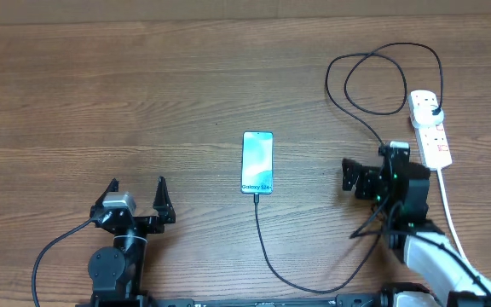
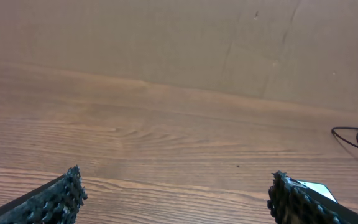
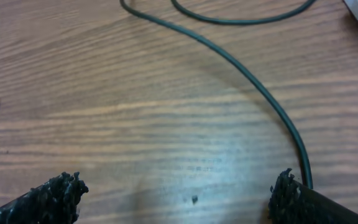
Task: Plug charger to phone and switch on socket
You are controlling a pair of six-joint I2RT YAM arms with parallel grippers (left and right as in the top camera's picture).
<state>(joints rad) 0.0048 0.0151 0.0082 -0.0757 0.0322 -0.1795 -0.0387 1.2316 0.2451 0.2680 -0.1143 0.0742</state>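
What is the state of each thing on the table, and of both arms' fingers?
phone: lying flat, screen lit.
charger: tip at the phone's bottom edge, plug in the socket.
socket: charger plugged in; switch position unclear.
left fingers: open, empty.
right fingers: open, empty.

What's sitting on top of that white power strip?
A white plug sits at the far end of the power strip, its thin cable looping away. Red marks show along the strip. The outlet beneath the plug is covered.
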